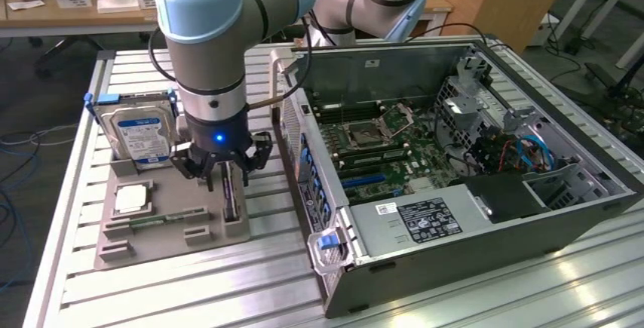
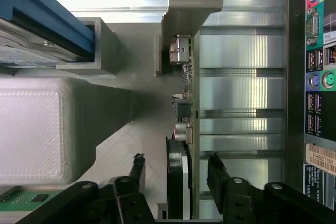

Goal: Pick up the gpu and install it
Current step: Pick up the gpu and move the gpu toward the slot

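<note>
Your claw [image 1: 223,164] hangs spread over the gpu [image 1: 231,196], one finger on either side and neither touching it in the wrist view. The card stands on edge in the grey holder [image 1: 216,234] at the exterior view's lower left, probably to leave its upper edge free for pinching. The computer case [image 1: 503,215] has a port panel [image 2: 321,77] that reads "Pro"; the tan sticker's code is unclear.

One gpu [image 1: 231,196], one hard drive [image 1: 141,136], one holder tray [image 1: 216,235], one computer case [image 1: 523,219], one arm [image 1: 207,34].
</note>
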{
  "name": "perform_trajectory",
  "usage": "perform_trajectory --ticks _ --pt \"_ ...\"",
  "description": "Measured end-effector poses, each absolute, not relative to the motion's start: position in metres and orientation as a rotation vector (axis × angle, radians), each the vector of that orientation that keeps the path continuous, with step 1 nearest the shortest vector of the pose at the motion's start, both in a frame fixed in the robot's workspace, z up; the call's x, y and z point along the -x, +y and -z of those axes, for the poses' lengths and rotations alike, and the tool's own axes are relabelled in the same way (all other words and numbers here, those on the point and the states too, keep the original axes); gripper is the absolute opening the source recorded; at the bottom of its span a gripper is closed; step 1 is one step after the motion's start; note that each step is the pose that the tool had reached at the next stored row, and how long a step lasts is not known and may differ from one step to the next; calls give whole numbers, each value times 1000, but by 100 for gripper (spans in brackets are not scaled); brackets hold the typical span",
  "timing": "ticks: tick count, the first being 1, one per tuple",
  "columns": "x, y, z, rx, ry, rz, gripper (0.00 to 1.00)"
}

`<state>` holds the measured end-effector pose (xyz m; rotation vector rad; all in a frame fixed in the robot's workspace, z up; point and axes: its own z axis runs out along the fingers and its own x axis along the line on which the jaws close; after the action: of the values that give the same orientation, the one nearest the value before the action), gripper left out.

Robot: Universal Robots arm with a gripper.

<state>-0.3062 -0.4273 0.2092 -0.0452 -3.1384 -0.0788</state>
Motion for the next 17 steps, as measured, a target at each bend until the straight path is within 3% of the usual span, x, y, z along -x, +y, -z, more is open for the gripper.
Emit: perform_trajectory --ticks 3,9,12,13,17 --pt "306 -427 -208 45 -3139 79 51" --pt "306 -427 -206 45 -3138 79 51" --pt "306 -427 -206 45 -3138 79 44" --pt "306 -427 -206 45 -3138 79 37" --pt "306 -427 -206 45 -3138 79 35"
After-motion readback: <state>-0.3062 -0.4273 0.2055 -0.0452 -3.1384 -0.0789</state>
